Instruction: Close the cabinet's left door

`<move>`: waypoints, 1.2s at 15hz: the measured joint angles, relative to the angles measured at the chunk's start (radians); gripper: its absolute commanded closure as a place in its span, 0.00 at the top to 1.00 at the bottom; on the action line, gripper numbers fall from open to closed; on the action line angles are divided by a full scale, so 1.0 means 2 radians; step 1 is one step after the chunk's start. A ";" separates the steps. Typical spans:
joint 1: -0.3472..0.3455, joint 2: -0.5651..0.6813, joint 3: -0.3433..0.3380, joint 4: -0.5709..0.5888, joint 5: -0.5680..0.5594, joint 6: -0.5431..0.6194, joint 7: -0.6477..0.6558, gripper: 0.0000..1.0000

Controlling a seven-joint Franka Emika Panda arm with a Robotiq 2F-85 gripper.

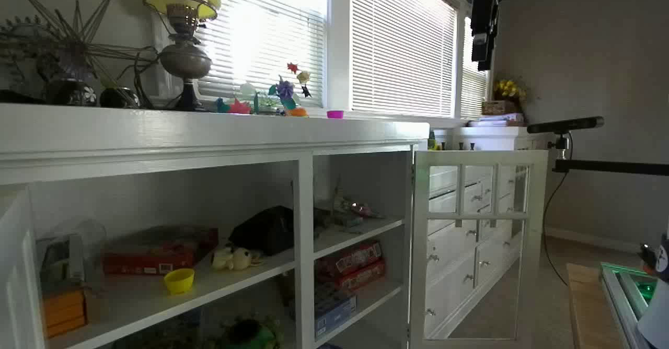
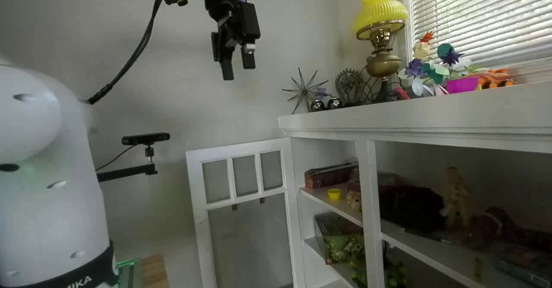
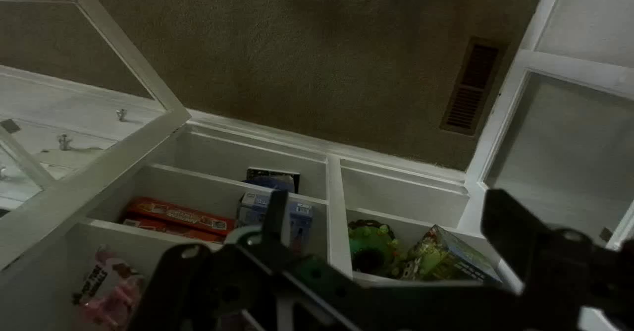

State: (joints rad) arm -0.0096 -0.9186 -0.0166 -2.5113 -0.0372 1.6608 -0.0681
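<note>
The white cabinet stands with its shelves exposed, and its top edge shows in an exterior view. The left door, white with glass panes, stands open. It is a narrow strip at the left edge in an exterior view and is at the right in the wrist view. The other paned door is also open; it is at the left in the wrist view. My black gripper is open and empty, above the cabinet top's height, apart from both doors. It also shows in an exterior view and the wrist view.
A yellow lamp, paper flowers and a pink cup stand on the cabinet top. Red boxes and a yellow cup lie on shelves. A camera on a black bar stands beyond the open right door.
</note>
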 measured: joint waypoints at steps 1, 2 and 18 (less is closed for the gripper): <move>0.000 0.000 0.000 0.000 0.000 0.000 0.000 1.00; 0.000 0.000 0.000 0.000 0.000 0.000 0.000 1.00; 0.091 0.107 0.006 -0.023 0.184 0.157 -0.004 1.00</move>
State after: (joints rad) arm 0.1734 -0.7056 -0.0040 -2.5581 0.3298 1.9739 -0.0758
